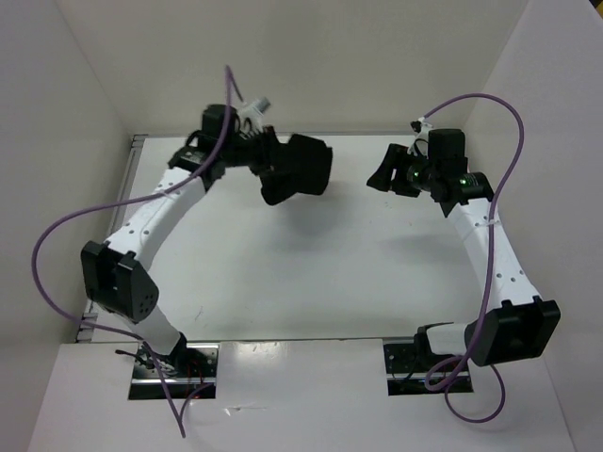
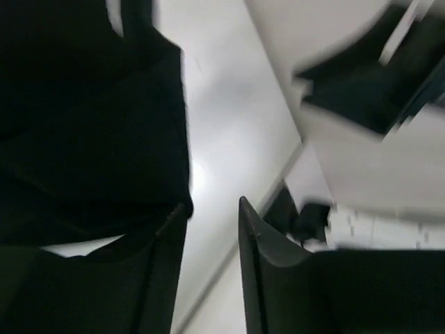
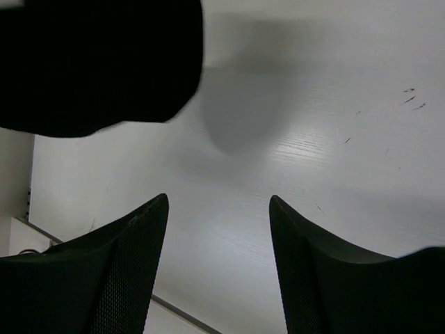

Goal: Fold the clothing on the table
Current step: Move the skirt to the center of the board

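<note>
Apparently the bunched black clothing (image 1: 300, 168) hangs against one finger of the left gripper (image 2: 208, 209), jaws narrowly parted, above the far side of the table (image 1: 311, 273); the right gripper (image 3: 218, 200) gapes wide, empty.

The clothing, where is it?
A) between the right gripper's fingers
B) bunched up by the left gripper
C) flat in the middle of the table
B: the clothing is a dark bunch right at the left gripper, over the far side of the table.

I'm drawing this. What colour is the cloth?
The cloth is plain black, clearest in the top view.
</note>
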`<state>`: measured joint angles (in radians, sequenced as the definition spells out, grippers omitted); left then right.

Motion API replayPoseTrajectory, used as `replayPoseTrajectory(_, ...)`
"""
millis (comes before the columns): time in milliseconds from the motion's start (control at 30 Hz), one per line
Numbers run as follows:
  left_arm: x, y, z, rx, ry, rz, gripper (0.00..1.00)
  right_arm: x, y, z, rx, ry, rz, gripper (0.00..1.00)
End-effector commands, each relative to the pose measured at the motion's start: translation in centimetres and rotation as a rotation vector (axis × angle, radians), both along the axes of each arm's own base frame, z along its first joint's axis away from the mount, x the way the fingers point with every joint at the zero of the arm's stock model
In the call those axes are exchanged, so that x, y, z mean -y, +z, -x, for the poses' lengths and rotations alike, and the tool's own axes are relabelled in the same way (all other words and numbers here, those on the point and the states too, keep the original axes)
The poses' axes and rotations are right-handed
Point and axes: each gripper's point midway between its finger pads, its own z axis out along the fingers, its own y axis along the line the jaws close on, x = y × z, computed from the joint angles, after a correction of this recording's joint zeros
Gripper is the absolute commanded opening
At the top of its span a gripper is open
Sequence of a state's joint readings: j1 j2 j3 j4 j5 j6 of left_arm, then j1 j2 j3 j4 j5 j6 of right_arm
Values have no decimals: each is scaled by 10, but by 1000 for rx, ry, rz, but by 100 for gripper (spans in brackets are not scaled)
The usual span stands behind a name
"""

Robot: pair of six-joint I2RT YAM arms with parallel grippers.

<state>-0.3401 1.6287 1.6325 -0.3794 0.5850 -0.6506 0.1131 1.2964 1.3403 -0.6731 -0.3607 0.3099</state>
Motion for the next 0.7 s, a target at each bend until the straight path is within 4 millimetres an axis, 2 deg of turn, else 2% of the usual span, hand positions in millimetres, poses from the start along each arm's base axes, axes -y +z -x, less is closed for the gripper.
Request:
replayPoseTrajectory(0, 71, -89, 79, -220, -382, -39, 45, 3, 6, -6, 23, -14, 1, 65)
replayPoseTrajectory(33, 72, -111, 98, -291, -416, -81, 48, 3, 3, -8, 14, -14, 2, 65)
replayPoseTrajectory(67, 73, -122, 105, -300, -421, -117, 53, 3, 3, -8, 14, -14, 2, 65)
replayPoseTrajectory(133, 67, -131, 110, -299, -397, -171, 62, 3, 3, -8, 14, -14, 2, 65)
replayPoseTrajectory(167, 64, -129, 109, -289, -376, -186, 65, 3, 3, -8, 14, -14, 2, 65)
replayPoseTrajectory(233, 50, -125, 94, -253, -303, -224, 69, 2, 0, -9, 1, -19, -4, 65)
replayPoseTrajectory(267, 50, -117, 91, -229, -291, -223, 69, 0, -4, -10, -12, -8, -10, 65)
replayPoseTrajectory(333, 40, -119, 76, -226, -230, -233, 69, -2, -7, -13, -18, 0, -16, 65)
replayPoseTrajectory(400, 38, -129, 67, -233, -185, -263, 69, -2, -19, -15, -57, -6, -20, 65)
replayPoseTrajectory(500, 24, -149, 41, -241, -29, -359, 69, 1, -44, -28, -114, -32, 7, 64)
replayPoseTrajectory(533, 15, -156, 23, -224, 60, -388, 69, 1, -56, -33, -154, -32, 12, 63)
replayPoseTrajectory(633, 9, -160, -4, -181, 166, -421, 69, 3, -67, -44, -178, -48, 29, 62)
replayPoseTrajectory(667, -1, -172, -16, -176, 231, -477, 69, 3, -68, -48, -181, -48, 29, 62)
